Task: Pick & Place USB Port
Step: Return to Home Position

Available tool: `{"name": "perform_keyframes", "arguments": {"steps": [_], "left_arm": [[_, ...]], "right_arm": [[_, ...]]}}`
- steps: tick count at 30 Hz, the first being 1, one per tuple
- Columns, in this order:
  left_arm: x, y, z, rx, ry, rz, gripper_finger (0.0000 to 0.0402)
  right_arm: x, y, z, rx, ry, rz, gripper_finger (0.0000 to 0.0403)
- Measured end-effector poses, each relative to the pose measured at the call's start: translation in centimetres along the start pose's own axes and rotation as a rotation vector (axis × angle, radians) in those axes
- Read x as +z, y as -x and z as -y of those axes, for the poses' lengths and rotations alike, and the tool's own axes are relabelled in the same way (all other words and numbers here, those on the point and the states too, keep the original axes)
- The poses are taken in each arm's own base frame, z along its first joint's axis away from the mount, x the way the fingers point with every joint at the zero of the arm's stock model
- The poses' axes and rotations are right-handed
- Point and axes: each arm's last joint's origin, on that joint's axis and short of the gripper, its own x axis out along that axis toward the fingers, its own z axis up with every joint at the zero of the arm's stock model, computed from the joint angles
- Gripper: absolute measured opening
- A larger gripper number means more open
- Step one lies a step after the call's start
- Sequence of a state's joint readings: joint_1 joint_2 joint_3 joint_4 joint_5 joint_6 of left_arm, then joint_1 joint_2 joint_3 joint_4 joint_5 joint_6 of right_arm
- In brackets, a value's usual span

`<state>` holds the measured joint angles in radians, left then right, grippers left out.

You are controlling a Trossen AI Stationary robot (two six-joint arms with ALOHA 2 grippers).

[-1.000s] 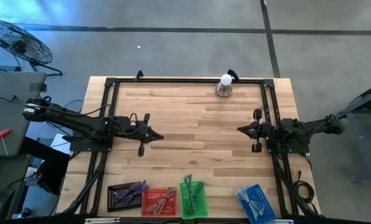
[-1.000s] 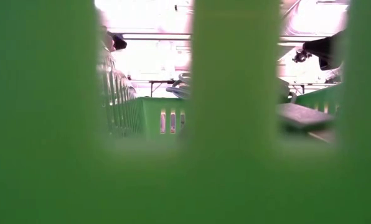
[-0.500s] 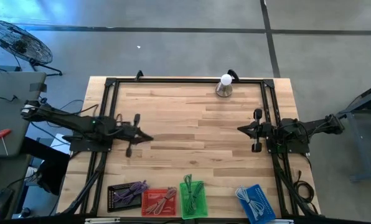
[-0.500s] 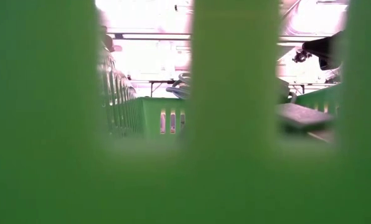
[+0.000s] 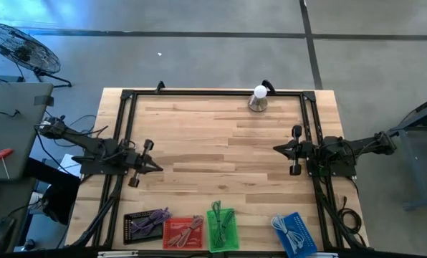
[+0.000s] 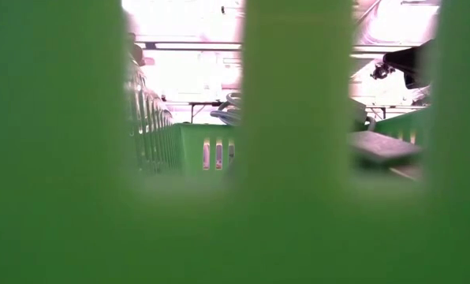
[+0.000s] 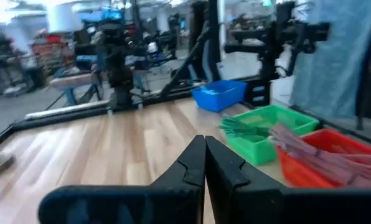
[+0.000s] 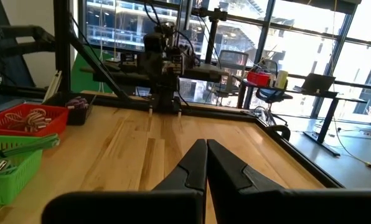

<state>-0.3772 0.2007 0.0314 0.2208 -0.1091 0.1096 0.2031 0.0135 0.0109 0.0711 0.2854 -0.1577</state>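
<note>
- Jaws clenched, empty, in the left wrist view: cables (image 7: 244, 127) in the green bin (image 7: 260, 149) and red bin (image 7: 304, 177) lie ahead of the left gripper (image 7: 205, 163), apart from it.
- Right wrist view: right gripper (image 8: 206, 163) pressed closed, empty.
- High view: both grippers at the table's (image 5: 213, 136) sides, well apart from the purple cable (image 5: 152, 219) in the black bin (image 5: 131, 228).
- Low view: green bin wall fills it.

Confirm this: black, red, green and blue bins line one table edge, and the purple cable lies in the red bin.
No. The high view shows the purple cable in the black bin; the rest holds.
</note>
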Motion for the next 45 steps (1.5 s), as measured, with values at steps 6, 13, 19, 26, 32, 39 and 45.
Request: {"name": "perform_keyframes", "arguments": {"steps": [6, 13, 19, 26, 32, 39, 45], "left_arm": [[0.1, 1.0, 0.4, -0.065, -0.043, 0.063, 0.0000], [0.5, 1.4, 0.8, -0.189, -0.164, 0.131, 0.0000], [0.3, 1.5, 1.0, -0.241, -0.192, 0.123, 0.0000], [0.2, 1.5, 1.1, -0.272, -0.164, 0.122, 0.0000], [0.6, 1.4, 0.4, -0.066, -0.130, 0.116, 0.0000], [0.1, 1.4, 0.2, 0.039, -0.108, 0.048, 0.0000], [0.2, 1.4, 0.0, 0.107, -0.035, 0.050, 0.0000]], "right_arm": [[0.0, 0.0, 0.0, 0.000, 0.000, 0.000, 0.0000], [0.0, 0.0, 0.0, 0.000, 0.000, -0.001, 0.0000], [0.0, 0.0, 0.0, 0.003, 0.000, 0.000, 0.0000], [0.0, 0.0, 0.0, 0.004, 0.000, 0.000, 0.0000], [0.0, 0.0, 0.0, 0.004, 0.000, 0.000, 0.0000], [0.0, 0.0, 0.0, 0.004, 0.000, 0.000, 0.0000], [0.0, 0.0, 0.0, 0.004, 0.000, 0.000, 0.0000]]}}
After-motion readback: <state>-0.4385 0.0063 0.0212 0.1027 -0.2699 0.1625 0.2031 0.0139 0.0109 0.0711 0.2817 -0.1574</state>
